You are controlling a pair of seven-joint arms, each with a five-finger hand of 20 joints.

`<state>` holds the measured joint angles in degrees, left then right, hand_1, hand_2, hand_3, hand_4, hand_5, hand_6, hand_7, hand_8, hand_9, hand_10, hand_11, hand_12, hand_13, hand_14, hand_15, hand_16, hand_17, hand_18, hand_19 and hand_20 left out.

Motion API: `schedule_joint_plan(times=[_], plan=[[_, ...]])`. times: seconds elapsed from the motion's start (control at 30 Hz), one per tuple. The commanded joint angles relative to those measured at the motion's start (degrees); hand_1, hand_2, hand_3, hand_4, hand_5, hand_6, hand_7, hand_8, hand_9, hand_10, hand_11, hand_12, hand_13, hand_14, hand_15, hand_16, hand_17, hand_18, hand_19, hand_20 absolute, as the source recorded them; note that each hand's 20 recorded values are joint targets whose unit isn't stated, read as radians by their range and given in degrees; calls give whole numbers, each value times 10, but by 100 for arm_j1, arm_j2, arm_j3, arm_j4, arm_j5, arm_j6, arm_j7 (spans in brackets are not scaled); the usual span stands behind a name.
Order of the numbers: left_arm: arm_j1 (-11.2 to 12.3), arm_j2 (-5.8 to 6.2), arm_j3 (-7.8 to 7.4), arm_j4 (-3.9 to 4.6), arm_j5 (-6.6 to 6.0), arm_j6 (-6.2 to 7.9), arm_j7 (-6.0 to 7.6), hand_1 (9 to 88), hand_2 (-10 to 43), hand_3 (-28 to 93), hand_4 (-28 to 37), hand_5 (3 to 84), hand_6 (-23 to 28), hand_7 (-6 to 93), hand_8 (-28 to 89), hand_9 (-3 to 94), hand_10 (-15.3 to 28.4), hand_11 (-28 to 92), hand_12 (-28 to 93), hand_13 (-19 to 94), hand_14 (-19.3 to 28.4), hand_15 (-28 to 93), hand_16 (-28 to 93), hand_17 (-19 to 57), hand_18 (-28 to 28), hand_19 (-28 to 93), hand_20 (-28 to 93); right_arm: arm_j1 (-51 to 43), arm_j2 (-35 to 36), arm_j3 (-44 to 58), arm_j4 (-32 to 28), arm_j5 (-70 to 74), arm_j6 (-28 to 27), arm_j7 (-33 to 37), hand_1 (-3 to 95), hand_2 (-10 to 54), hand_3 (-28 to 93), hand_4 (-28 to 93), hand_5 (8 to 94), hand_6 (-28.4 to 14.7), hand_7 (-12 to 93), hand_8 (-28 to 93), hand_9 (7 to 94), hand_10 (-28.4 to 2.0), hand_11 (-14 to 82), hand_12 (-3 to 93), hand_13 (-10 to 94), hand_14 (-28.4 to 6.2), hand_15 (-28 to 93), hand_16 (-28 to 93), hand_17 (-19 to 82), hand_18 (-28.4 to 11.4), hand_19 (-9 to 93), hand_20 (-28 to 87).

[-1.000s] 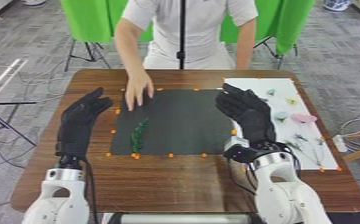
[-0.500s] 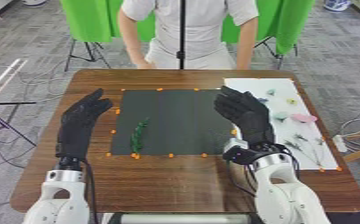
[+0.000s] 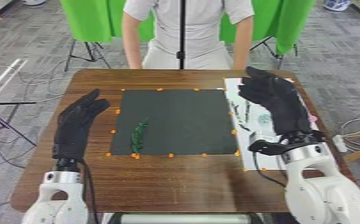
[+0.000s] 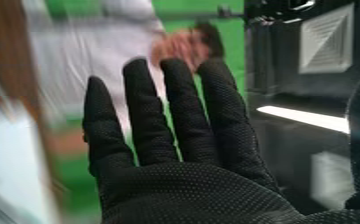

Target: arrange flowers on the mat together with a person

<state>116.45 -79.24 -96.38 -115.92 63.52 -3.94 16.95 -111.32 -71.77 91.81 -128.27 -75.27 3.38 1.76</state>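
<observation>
My right hand [image 3: 274, 95], fingers straight, empty, hovers right of the black mat [image 3: 183, 122]; my left hand [image 3: 77, 114], seemingly relaxed and empty, left of it. A green sprig [image 3: 138, 137] lies on it.

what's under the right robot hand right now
Under the right robot hand is the white sheet. A pale green flower and dark stems show to the left, a bit of pink to the right. Anything the hand or arm covers can't be seen.
</observation>
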Motion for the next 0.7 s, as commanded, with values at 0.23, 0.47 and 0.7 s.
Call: schedule_joint_plan(times=[0.23, 0.47, 0.7], plan=[[79, 114, -43, -35, -22, 99, -91, 255, -51, 661, -200, 485, 45, 121, -49, 474, 135, 182, 161, 353, 185, 208, 49, 4, 156, 125, 200, -717, 1301, 975, 599, -6841, 847, 1772, 351, -95, 624, -282, 640, -1, 190, -92, 692, -128, 221, 225, 654, -113, 313, 288, 297, -160, 401, 401], [113, 116, -45, -56, -18, 146, -44, 255, -51, 661, -201, 485, 45, 123, -49, 472, 136, 181, 161, 352, 184, 208, 48, 4, 155, 125, 199, -519, 1973, 561, 1170, -7217, 366, 2661, 424, -95, 577, -283, 679, 12, 207, -94, 728, -116, 264, 251, 690, -103, 412, 301, 313, -163, 480, 447], [149, 81, -62, -75, -28, 148, -40, 256, -51, 659, -200, 485, 46, 122, -50, 473, 136, 182, 161, 353, 184, 209, 48, 4, 155, 126, 199, -707, 1803, 710, 1174, -7204, 508, 2508, 422, -95, 587, -283, 681, 13, 205, -95, 730, -115, 264, 250, 692, -101, 428, 293, 311, -163, 493, 442]])
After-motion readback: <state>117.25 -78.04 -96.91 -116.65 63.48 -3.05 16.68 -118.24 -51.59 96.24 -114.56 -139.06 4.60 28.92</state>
